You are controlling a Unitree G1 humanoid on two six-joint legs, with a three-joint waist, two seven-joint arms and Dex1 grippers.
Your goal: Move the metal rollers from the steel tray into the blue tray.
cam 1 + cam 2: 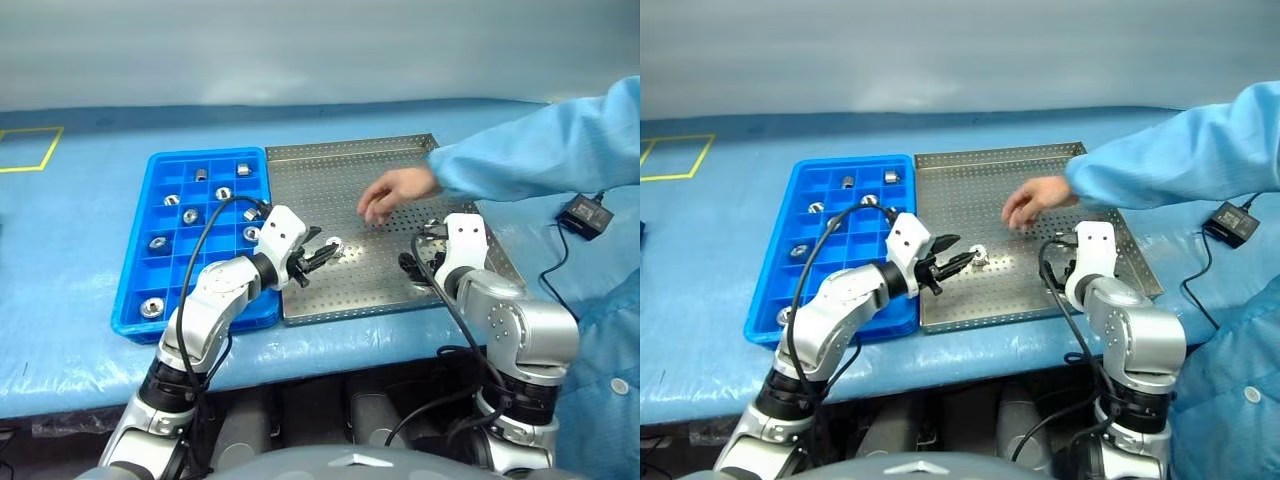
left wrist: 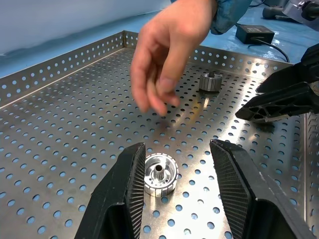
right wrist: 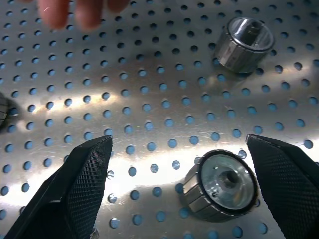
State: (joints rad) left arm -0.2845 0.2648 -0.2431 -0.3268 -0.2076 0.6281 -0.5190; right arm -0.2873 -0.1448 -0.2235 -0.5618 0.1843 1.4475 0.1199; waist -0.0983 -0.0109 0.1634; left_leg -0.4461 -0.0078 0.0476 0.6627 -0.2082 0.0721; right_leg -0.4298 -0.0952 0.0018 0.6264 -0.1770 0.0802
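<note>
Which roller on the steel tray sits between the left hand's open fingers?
The roller standing on end between the left hand fingers, untouched; another roller lies beyond the person's hand.

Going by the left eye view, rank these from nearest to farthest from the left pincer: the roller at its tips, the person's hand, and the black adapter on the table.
1. The roller, on the steel tray, right at the tips of the left pincer.
2. The person's hand, over the tray's middle.
3. The black adapter, on the table past the tray's right edge.
</note>
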